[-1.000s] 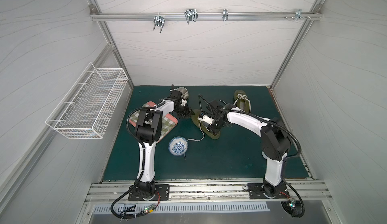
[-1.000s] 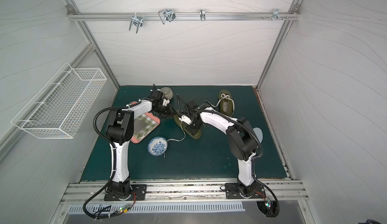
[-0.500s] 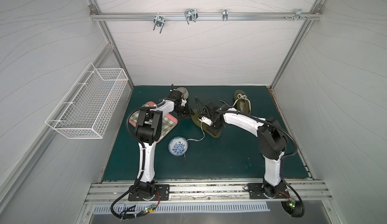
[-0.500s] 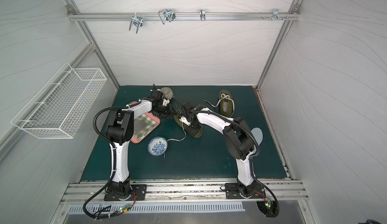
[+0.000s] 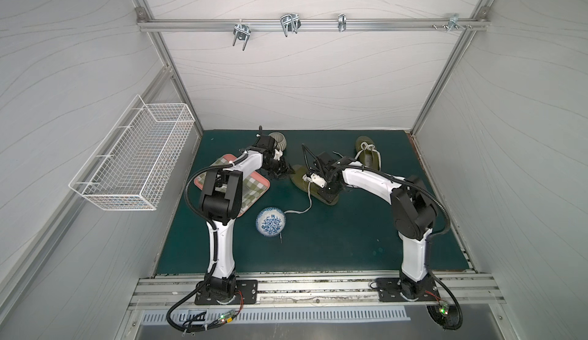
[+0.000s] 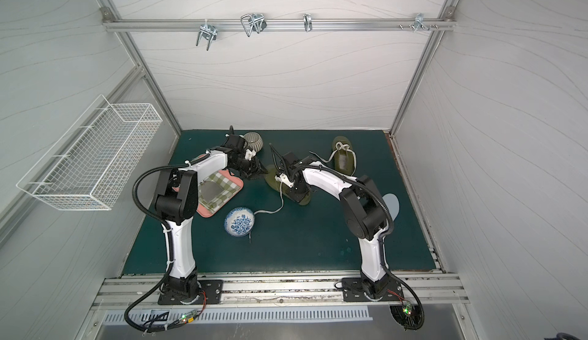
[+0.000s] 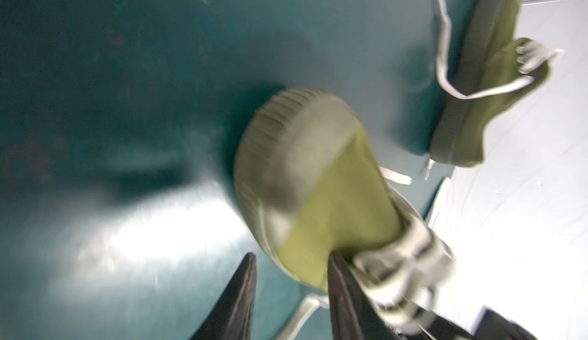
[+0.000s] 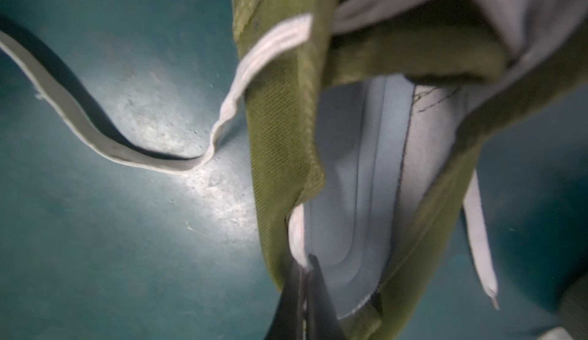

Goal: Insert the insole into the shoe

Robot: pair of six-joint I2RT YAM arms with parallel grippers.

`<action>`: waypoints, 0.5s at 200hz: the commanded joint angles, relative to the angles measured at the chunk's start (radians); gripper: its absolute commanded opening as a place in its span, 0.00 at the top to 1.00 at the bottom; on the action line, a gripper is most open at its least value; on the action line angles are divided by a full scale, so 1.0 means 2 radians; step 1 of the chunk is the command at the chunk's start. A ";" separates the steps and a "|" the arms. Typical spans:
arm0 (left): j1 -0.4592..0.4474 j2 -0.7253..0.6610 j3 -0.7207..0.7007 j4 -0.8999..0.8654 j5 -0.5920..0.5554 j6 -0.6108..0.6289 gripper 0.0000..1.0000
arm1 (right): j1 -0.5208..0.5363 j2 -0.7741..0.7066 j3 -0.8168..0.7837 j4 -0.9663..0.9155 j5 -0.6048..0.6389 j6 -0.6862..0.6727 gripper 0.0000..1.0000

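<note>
Nearly home: insole [image 8: 359, 170] lies inside shoe [image 5: 299, 179]. Right jaws clenched at heel rim, left jaws parted by toe. Pulling away clenched, we risk dragging insole out or tipping shoe.

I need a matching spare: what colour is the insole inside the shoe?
Pale blue-grey; the insole shows best in the right wrist view.

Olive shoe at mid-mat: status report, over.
Left gripper open beside toe of olive canvas shoe. Right gripper shut at heel; pale grey foam insole lies inside shoe. Loose white lace trails across mat, not blocking.
</note>
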 commanded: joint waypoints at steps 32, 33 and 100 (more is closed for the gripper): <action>-0.027 -0.128 -0.054 -0.029 -0.040 -0.039 0.61 | -0.017 -0.026 -0.033 0.048 -0.101 0.059 1.00; -0.029 -0.131 -0.056 -0.028 -0.041 -0.039 0.61 | -0.017 -0.026 -0.034 0.048 -0.101 0.060 1.00; -0.128 -0.156 -0.157 0.089 -0.111 -0.146 0.60 | -0.013 -0.032 -0.039 0.062 -0.122 0.075 1.00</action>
